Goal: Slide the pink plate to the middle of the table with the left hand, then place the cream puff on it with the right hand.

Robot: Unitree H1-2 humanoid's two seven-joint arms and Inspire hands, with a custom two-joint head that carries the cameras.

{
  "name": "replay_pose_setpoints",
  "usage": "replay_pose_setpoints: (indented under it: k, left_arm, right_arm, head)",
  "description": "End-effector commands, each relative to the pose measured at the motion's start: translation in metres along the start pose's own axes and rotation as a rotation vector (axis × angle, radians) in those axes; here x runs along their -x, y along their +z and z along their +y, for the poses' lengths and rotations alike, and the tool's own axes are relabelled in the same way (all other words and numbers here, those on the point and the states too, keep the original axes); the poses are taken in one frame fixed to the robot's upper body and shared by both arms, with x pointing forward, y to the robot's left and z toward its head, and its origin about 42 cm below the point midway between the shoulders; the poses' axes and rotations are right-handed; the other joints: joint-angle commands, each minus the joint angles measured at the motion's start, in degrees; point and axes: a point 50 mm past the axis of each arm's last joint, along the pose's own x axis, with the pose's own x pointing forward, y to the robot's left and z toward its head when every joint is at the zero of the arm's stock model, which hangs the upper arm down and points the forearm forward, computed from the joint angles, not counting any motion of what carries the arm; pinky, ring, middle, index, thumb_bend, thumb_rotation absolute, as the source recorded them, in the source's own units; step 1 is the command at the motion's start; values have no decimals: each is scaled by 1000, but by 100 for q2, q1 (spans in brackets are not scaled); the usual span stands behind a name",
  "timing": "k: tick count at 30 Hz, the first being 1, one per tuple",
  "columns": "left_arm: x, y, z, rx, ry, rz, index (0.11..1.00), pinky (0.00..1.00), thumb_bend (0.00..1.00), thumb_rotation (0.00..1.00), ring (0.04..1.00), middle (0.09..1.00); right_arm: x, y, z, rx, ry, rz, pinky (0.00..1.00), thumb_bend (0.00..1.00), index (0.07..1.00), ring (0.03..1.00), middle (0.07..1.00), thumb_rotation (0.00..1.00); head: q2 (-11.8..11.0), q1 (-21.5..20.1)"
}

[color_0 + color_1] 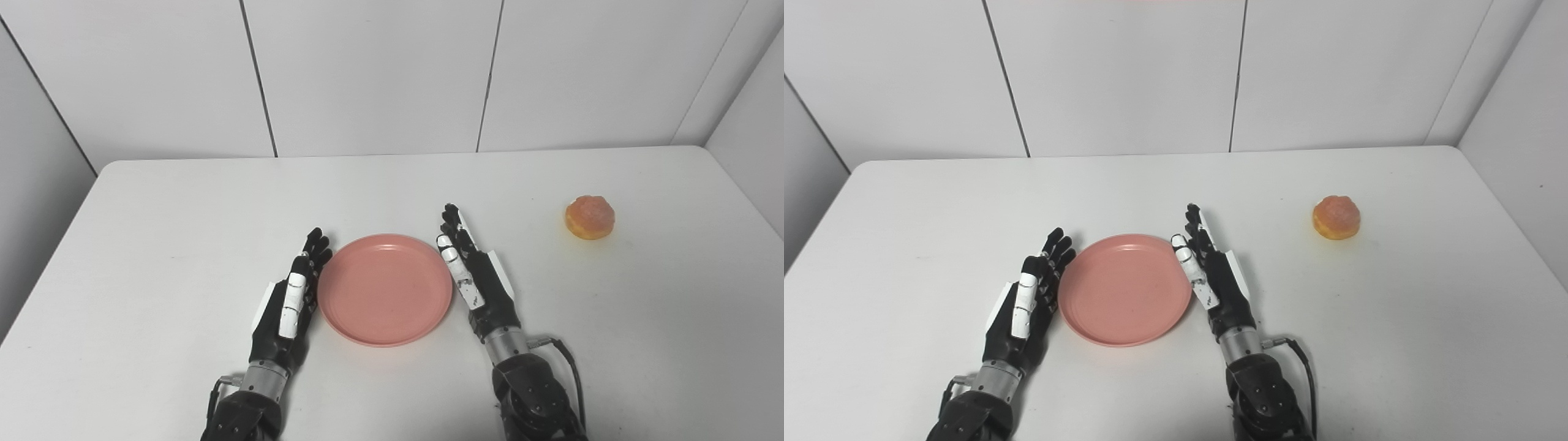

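Hands flank round pink plastic plate (384, 289) on white table (184, 233): left hand (290, 306) and right hand (474, 275) flat, fingers straight, empty, edging its rim. Orange-glazed cream puff (589, 217) far right.

Bright, even overhead light; soft faint shadows; sharp focus, no glare.

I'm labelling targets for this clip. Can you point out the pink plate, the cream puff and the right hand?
pink plate (384, 291): left eye view, bare centre.
cream puff (590, 216): left eye view, top middle.
right hand (478, 278): left eye view, palm area.
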Motion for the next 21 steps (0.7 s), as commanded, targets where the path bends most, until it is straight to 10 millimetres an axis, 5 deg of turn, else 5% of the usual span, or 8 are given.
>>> replay_pose_setpoints:
  k: [1, 21]
  left_arm:
    - [2, -8, 6, -29, 20, -33, 1000, 1000, 662, 1000, 1000, 1000]
    - [-9, -13, 17, -15, 140, -57, 983, 1000, 689, 988, 997, 994]
  right_arm:
    - [7, -2, 4, 40, -38, 17, 1000, 661, 974, 1000, 984, 937]
    - [-24, 12, -44, 52, -147, -144, 986, 634, 985, 977, 981, 884]
  head:
    - [-6, 6]
    - [-20, -25]
